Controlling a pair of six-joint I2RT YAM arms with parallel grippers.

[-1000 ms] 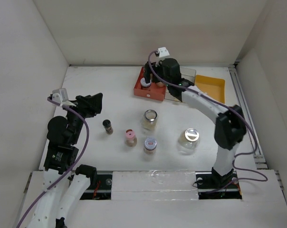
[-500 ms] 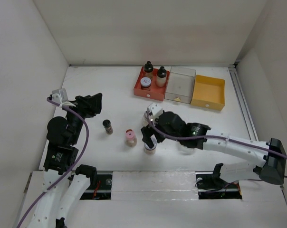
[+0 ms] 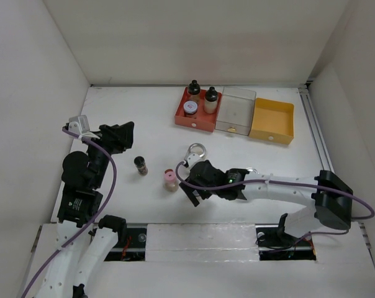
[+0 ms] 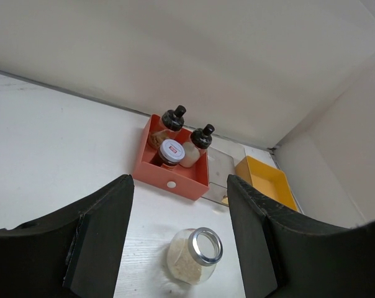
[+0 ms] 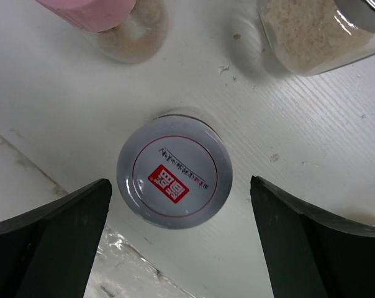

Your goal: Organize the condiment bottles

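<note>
With your right pincer (image 3: 192,191) open above the grey-lidded spice jar (image 5: 174,176), clamp its sides: likely light, rigid, slippery.

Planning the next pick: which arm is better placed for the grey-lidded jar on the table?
Right. The right pincer is open directly over the grey-lidded jar, a finger either side; the left pincer is far off to the left.

The table (image 5: 311,155) is white-painted wood, matt, with fine grain lines. The spice jar lid (image 5: 174,172) is smooth grey with a soft sheen (metal or plastic, hard to tell). The bigger jar (image 4: 187,261) is clear glass with a shiny metal rim. The red tray (image 4: 153,174) looks like smooth plastic.
</note>
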